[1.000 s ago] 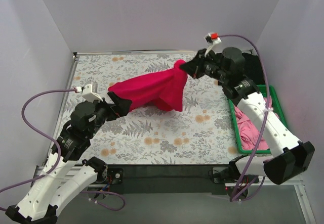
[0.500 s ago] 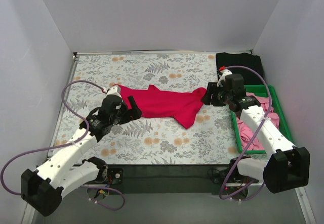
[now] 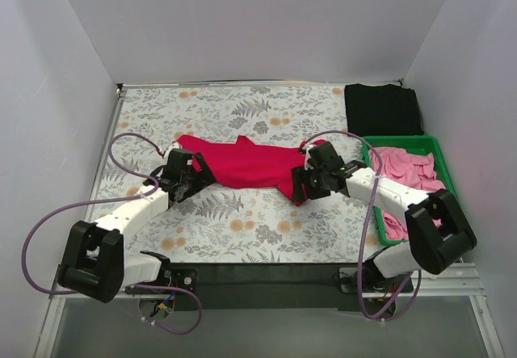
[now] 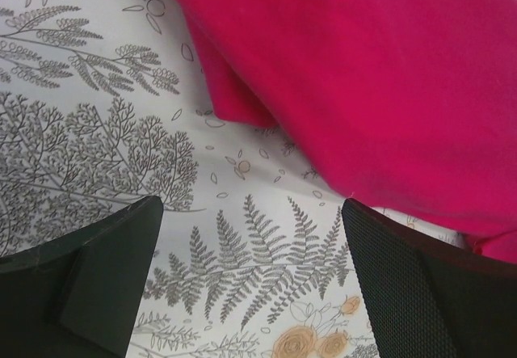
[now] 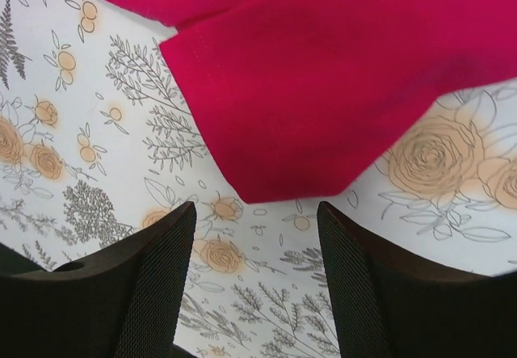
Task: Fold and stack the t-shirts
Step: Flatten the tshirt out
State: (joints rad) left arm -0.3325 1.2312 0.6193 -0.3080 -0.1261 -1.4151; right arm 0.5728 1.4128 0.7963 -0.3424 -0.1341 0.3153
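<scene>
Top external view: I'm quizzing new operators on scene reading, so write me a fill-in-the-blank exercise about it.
The t-shirt spread between the left tool and the right tool is ____.
The black t-shirt lies at the far ____ corner of the floral tablecloth.
The pink t-shirts sit in the ____ bin.
Missing: red; right; green.
</scene>
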